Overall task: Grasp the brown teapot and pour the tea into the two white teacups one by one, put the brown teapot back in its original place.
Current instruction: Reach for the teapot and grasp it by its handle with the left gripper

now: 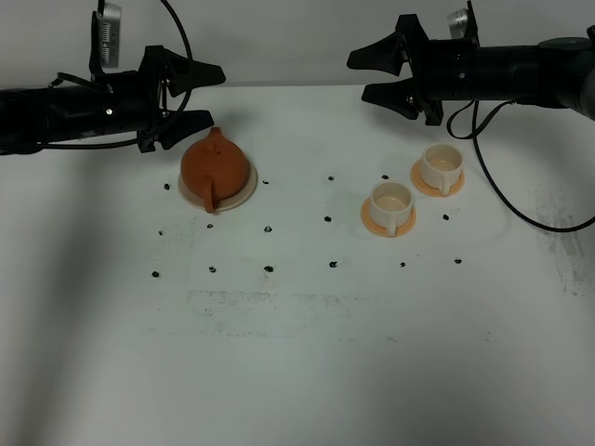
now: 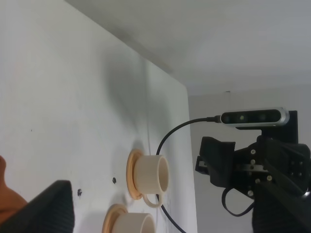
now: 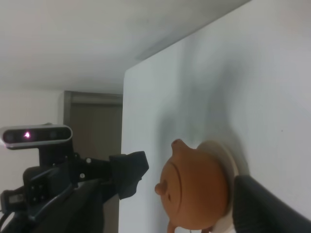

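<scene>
The brown teapot point(image 1: 216, 165) sits on its cream saucer, the original place point(image 1: 247, 190), at the left-middle of the table, handle toward the front. My left gripper point(image 1: 216, 95) hovers open just behind and above it, holding nothing. The two white teacups point(image 1: 391, 202) point(image 1: 441, 163) stand on orange saucers at the right-middle, their insides cream. My right gripper point(image 1: 359, 77) hangs open behind them, holding nothing. No tea shows. The left wrist view shows both teacups point(image 2: 151, 174) point(image 2: 138, 224). The right wrist view shows the teapot point(image 3: 194, 189) on its saucer point(image 3: 229, 162).
Small black marks point(image 1: 269, 228) dot the white table point(image 1: 297, 353) in a grid around the teapot and cups. A black cable point(image 1: 497, 190) from the right arm trails over the table beside the far cup. Scuffed patches mark the right side.
</scene>
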{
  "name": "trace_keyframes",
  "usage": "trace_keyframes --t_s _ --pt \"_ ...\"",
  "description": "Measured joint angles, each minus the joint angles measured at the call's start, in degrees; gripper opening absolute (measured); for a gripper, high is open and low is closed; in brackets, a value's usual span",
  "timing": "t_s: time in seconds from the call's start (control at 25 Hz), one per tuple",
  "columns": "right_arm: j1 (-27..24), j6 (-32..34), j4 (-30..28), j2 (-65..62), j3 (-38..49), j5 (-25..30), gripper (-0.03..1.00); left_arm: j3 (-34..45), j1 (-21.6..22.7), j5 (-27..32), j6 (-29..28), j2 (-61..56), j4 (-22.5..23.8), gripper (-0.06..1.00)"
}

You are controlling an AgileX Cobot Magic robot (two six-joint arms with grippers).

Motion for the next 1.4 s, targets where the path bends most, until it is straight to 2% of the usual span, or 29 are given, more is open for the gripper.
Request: trace_keyframes --t_s 0.44,0.52,0.64,0.76,0.88,0.92,1.12,1.2,1.28,1.4 --pt "0.00 0.07 0.00 0.00 0.00 -0.13 0.58 0.00 0.00 0.00 0.31 0.00 0.00 0.75" --pt "0.00 -0.28 0.00 0.00 0.00 -0.22 0.58 0.00 0.00 0.00 2.05 0.00 0.00 0.75" --pt "0.00 -3.63 -0.24 0.00 -1.26 -0.02 0.58 -0.90 0.00 0.58 7.81 0.00 0.01 0.75" --pt "0.00 -5.42 -3.46 0.01 -5.95 1.28 0.58 -5.01 -0.04 1.38 11.44 -0.86 2.69 0.74" --pt "0.00 -3.89 -13.02 0.01 -13.10 2.33 0.58 -11.41 -0.12 1.59 10.40 -2.93 10.35 0.72" --pt "0.00 -2.71 -17.50 0.01 -15.76 2.54 0.58 -13.82 -0.22 1.54 8.86 -3.56 14.27 0.71" --pt "0.04 6.76 -39.05 0.01 -26.91 4.45 0.58 -23.06 -0.62 1.26 -1.39 -7.63 38.57 0.68" --pt "-0.01 9.85 -44.97 -0.17 -29.80 5.27 0.58 -24.59 -0.80 0.85 -5.57 -9.45 45.86 0.68" --pt "-0.01 11.36 -49.73 -1.07 -30.46 6.53 0.58 -24.73 -0.80 0.36 -8.25 -11.05 51.78 0.68" --pt "-0.01 11.74 -53.54 -3.09 -29.78 8.14 0.58 -23.50 -0.80 -0.06 -10.63 -13.37 56.62 0.68"
